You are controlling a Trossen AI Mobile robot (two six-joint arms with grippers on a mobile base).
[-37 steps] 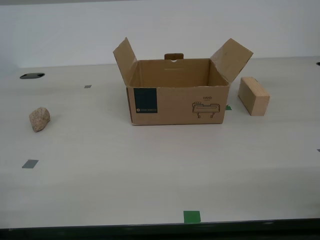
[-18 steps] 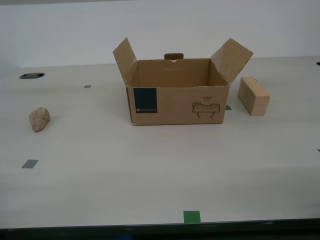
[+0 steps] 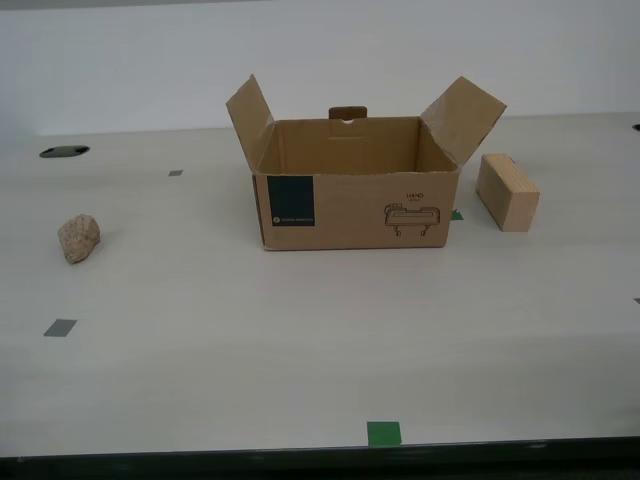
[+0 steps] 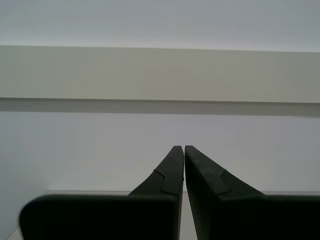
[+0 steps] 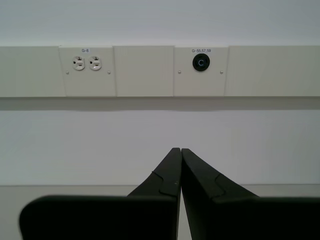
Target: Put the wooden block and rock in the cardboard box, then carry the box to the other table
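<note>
Here my first gripper [image 5: 180, 150] and my second gripper [image 4: 184, 147] sit clenched, smooth black tapered jaws empty.

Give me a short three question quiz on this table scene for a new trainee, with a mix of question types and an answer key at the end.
1. True or false: the wooden block lies inside the cardboard box.
2. In the exterior view, the rock sits on which side of the box? A) left B) right C) inside it
3. Fill in: my first claw and my second claw both face a wall with their jaws ____.

Key: 1 false, it stands on the table at the box's right in the exterior view. 2 A. 3 shut, holding nothing.
</note>
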